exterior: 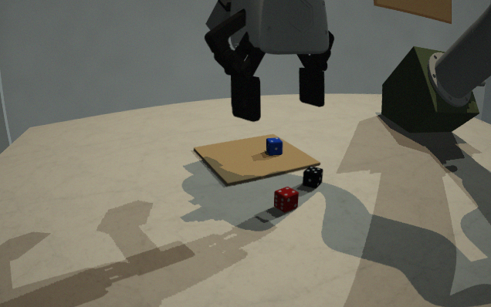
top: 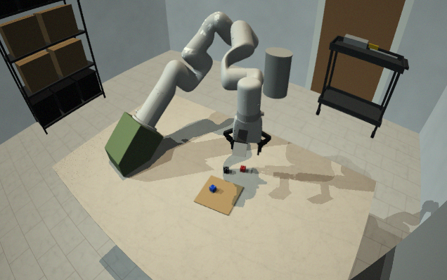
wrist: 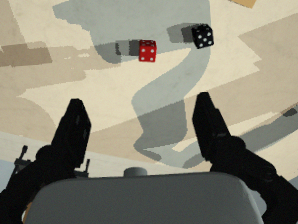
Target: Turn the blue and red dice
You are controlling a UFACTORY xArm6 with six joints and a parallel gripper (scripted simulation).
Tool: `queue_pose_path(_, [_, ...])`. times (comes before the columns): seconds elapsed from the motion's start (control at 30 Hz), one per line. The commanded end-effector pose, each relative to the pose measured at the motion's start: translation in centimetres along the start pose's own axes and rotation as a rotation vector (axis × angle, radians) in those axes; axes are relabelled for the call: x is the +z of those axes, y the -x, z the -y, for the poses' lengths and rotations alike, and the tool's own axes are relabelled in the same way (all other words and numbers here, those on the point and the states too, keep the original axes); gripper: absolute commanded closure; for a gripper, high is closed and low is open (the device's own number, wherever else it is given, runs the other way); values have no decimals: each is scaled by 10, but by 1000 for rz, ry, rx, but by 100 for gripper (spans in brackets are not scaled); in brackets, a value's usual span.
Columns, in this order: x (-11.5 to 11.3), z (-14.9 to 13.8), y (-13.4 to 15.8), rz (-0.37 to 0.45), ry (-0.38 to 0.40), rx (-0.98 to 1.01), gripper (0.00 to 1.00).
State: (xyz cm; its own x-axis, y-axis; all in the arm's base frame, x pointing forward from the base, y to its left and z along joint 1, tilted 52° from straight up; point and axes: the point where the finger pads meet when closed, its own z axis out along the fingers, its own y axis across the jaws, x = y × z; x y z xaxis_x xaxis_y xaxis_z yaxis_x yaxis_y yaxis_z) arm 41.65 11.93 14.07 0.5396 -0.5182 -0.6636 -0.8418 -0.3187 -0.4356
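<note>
Hand [exterior: 279, 102] hangs wide open, fingers pointing down, above the table [exterior: 116, 162].

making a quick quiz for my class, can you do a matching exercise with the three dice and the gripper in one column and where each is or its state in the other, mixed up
Things:
1. blue die
2. red die
3. black die
4. gripper

Places or states:
A. on the table just off the edge of the mat, not on it
B. open, in the air, holding nothing
C. on the mat
D. on the table, the die farthest from the mat

Pairs: 1-C, 2-D, 3-A, 4-B
</note>
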Motion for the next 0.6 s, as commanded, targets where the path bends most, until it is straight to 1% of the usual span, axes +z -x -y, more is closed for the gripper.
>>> queue_pose_path(0.0, [1,0,0,-6,5,172,0])
queue_pose_path(0.07, [2,0,0,-6,5,204,0])
queue_pose_path(0.13, [3,-1,0,-7,5,281,0])
queue_pose_path(0.23, [3,-1,0,-7,5,289,0])
queue_pose_path(0.27, [4,-1,0,-7,5,374,0])
queue_pose_path(0.4, [6,-2,0,-7,5,458,0])
queue_pose_path(0.57, [8,-3,0,-8,4,609,0])
